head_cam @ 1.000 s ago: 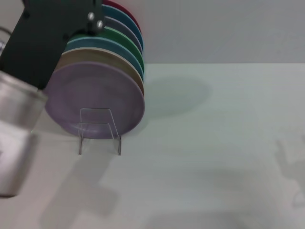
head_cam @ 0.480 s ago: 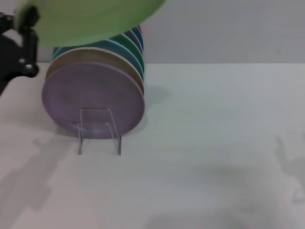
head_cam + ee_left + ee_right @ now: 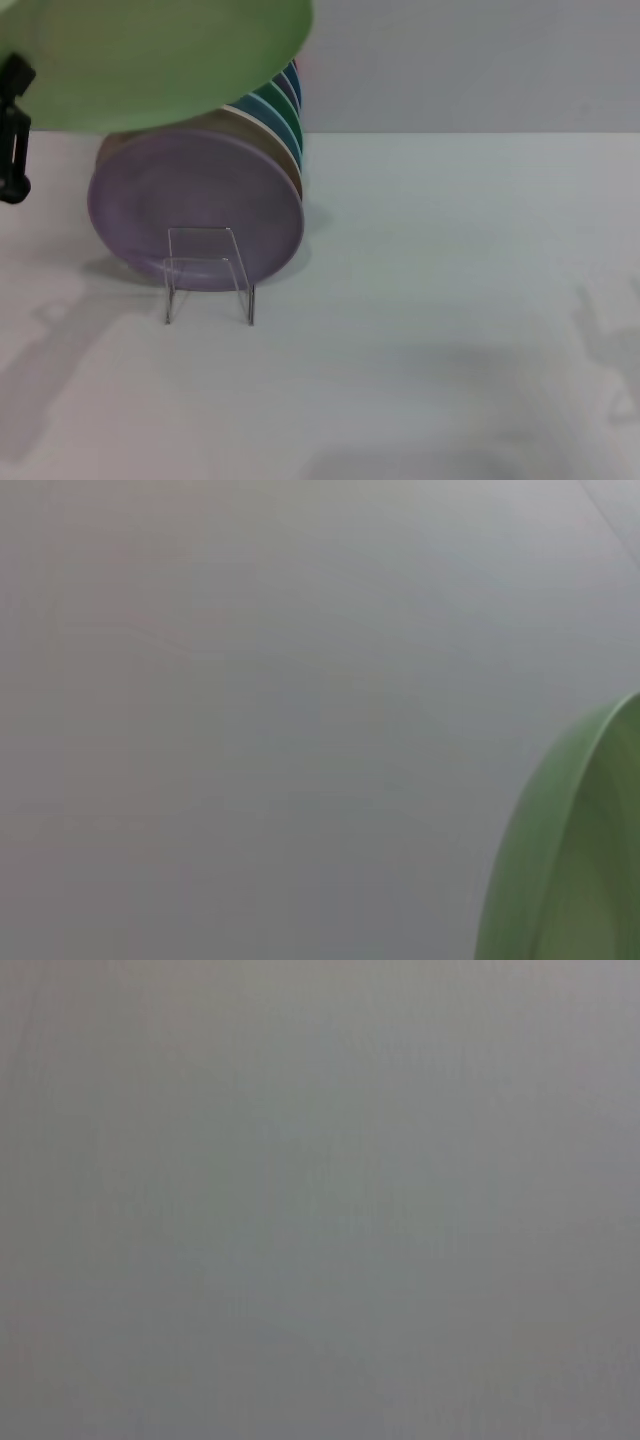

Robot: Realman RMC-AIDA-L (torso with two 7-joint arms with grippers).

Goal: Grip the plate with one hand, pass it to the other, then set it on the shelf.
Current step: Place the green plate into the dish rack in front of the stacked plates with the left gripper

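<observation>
Since the earlier frame the plate (image 3: pixel 150 60) has dropped lower beside the left pincer (image 3: pixel 12 130), which apparently grips it; a loose edge-hold risks slipping.

A white table (image 3: pixel 450 300) is seen. On it, at the left, a metal wire rack (image 3: pixel 208 275) is stood, and a row of upright plates (image 3: pixel 200 205) is leaned just behind it, lilac foremost.
</observation>
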